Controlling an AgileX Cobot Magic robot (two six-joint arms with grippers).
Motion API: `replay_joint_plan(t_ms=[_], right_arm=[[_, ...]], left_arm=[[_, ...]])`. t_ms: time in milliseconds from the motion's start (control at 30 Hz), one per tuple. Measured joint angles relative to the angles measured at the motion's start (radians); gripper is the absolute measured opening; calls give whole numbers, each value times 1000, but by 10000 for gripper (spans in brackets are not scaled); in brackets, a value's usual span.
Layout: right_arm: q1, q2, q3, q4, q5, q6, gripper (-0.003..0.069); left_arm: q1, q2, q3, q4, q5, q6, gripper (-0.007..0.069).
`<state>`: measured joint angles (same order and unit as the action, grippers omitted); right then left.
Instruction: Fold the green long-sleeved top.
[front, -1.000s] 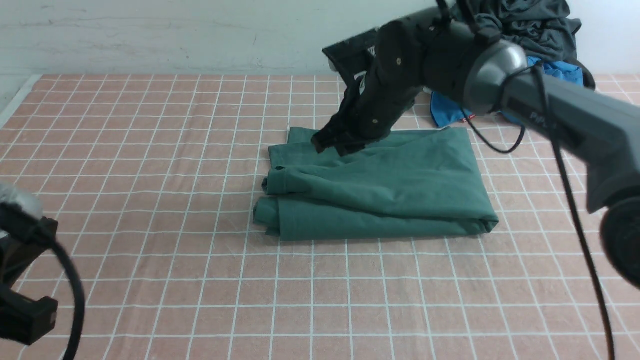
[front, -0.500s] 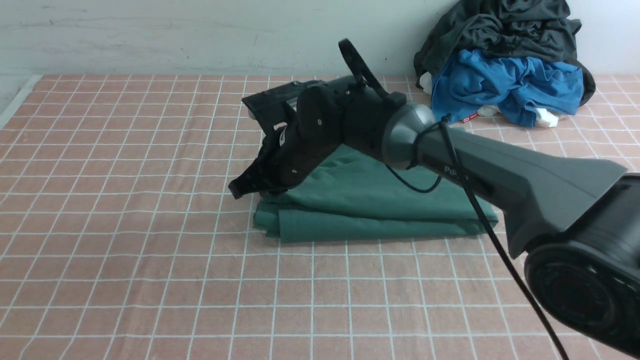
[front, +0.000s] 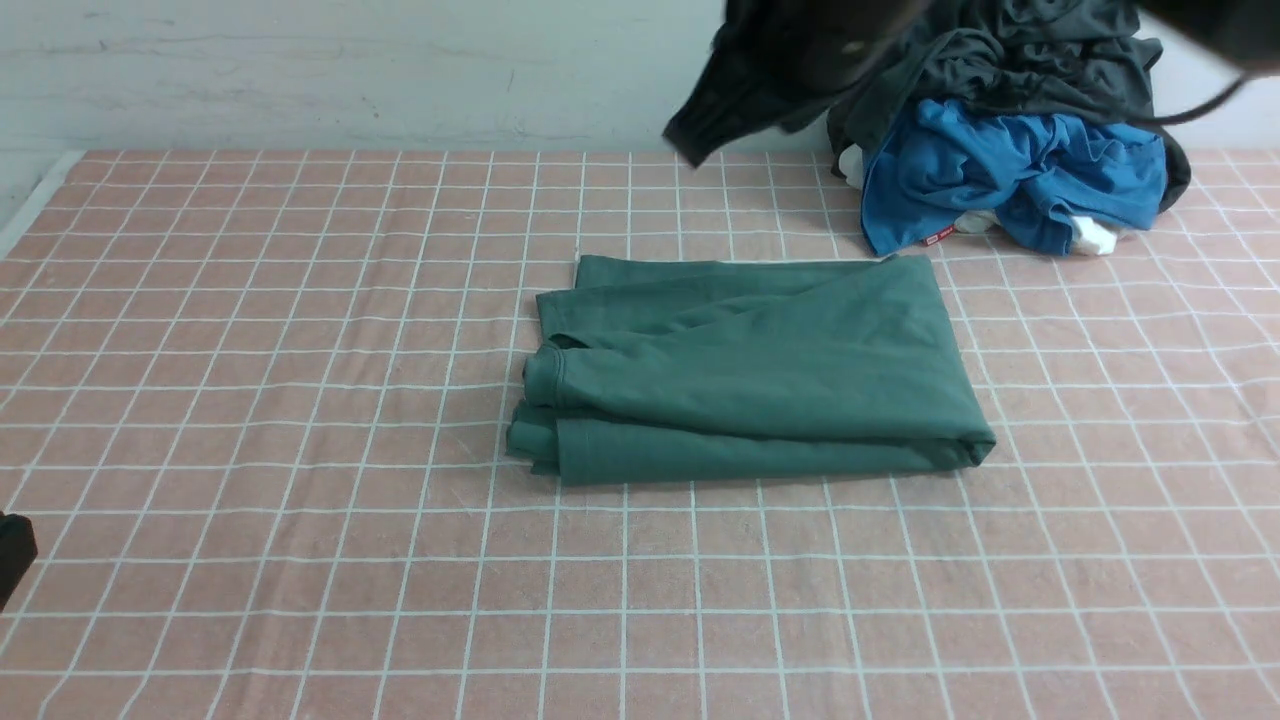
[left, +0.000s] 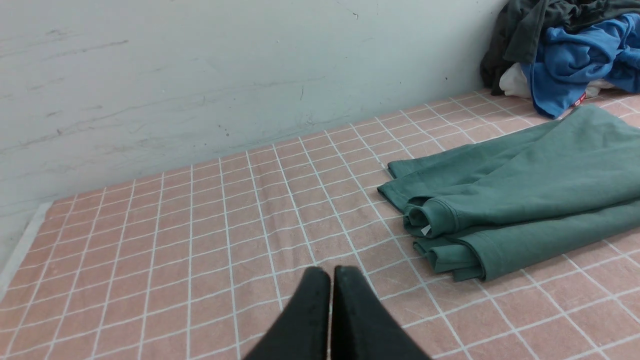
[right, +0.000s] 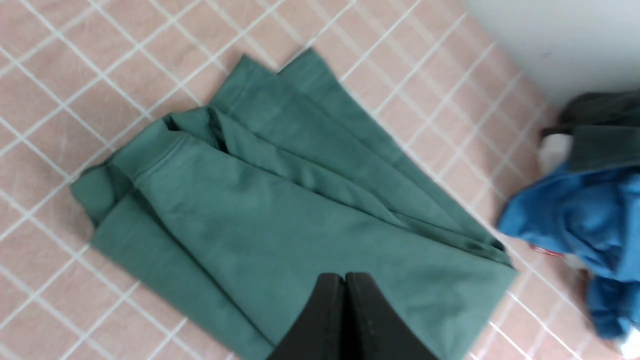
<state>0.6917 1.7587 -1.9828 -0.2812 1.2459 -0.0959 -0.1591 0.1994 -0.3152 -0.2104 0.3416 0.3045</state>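
Note:
The green long-sleeved top (front: 760, 370) lies folded into a flat rectangle in the middle of the checked tablecloth, its rolled edges facing left. It also shows in the left wrist view (left: 525, 200) and the right wrist view (right: 280, 200). My right gripper (right: 345, 276) is shut and empty, held high above the top; in the front view it is a blurred dark shape (front: 692, 148) near the back wall. My left gripper (left: 331, 272) is shut and empty, high over bare cloth to the left of the top and apart from it.
A heap of clothes sits at the back right against the wall: a bright blue garment (front: 1010, 170) under a dark grey-black one (front: 1040, 50). A black bit of the left arm (front: 12, 555) shows at the lower left edge.
The right arm swung from the top's far edge across its left end, then lifted up and back toward the wall, its jaws closing. The left arm moved almost out of the front view.

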Motion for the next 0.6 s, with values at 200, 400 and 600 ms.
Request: replay_joint_plan(t_ms=[200,400,600], right_arm=[[0,-352,340,16,6,64,-14],[0,-738,837,72,-263,147,-14],[0,-1017,1431,25,-1010,211,-14]], left_arm=[[0,0,0,-1,0,0,-8],[0,0,0,-4,0,0,-8],[0,0,0,-5,0,0,-8]])
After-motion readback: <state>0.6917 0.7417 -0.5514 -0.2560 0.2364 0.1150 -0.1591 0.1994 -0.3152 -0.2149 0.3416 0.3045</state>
